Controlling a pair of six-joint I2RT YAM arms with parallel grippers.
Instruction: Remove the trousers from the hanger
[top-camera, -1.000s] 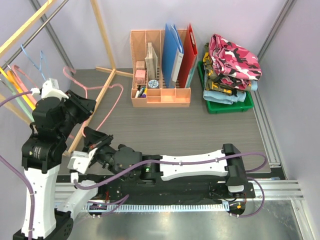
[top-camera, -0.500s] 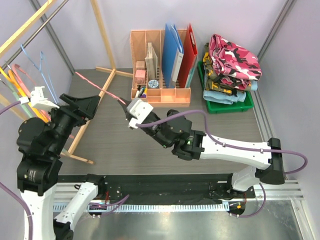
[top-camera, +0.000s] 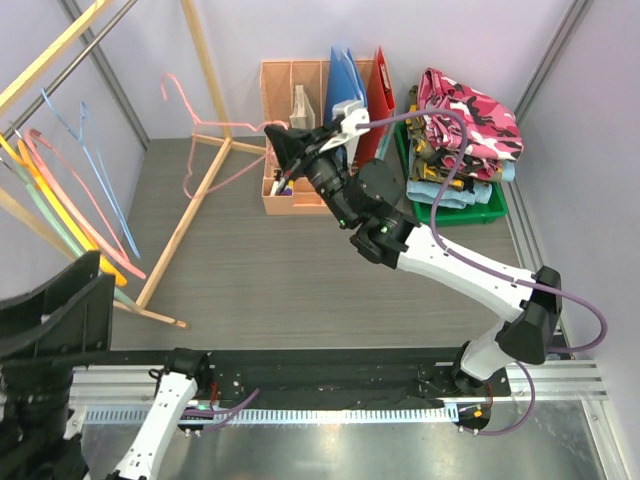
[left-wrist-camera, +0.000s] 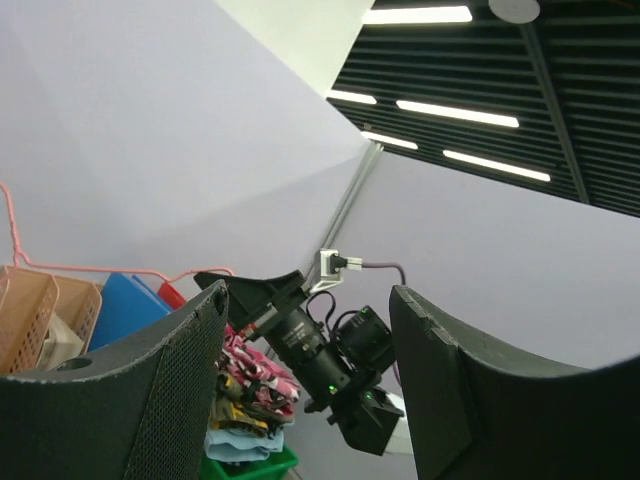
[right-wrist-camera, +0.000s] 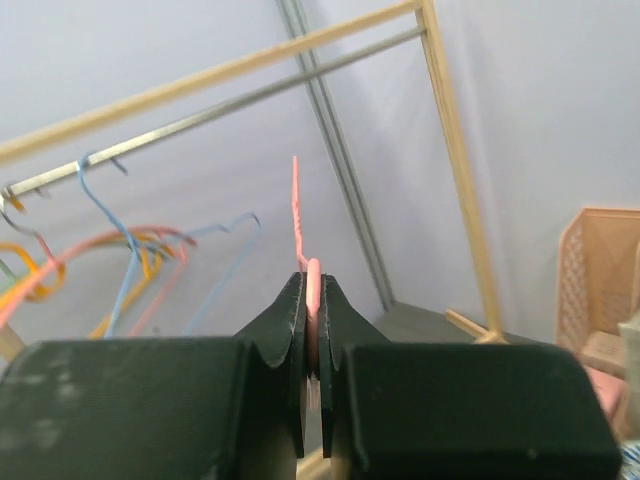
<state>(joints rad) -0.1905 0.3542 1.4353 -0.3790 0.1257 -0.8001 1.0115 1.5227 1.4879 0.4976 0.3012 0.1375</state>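
Top view, right gripper (top-camera: 280, 145): clamped on one pink hanger (top-camera: 230, 125), which it holds in the air at upper middle.
Top view, trousers (top-camera: 468, 115): folded pile in one green bin (top-camera: 455, 215) at upper right. The pink camouflage pair is on top, and at least three pairs show.
Left wrist view, left gripper (left-wrist-camera: 308, 300): fingers (left-wrist-camera: 150, 400) spread wide with nothing between them.
Left wrist view, trousers (left-wrist-camera: 255, 375): lower middle.
Right wrist view, right gripper (right-wrist-camera: 313, 300): fingers (right-wrist-camera: 285, 330) pinched shut on the pink hanger (right-wrist-camera: 297, 210) wire.

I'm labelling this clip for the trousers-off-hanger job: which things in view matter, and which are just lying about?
Job: pink hanger, clamped in right gripper; trousers stacked in green bin.
Lying about: desk organiser, blue folder, red folder, other hangers.
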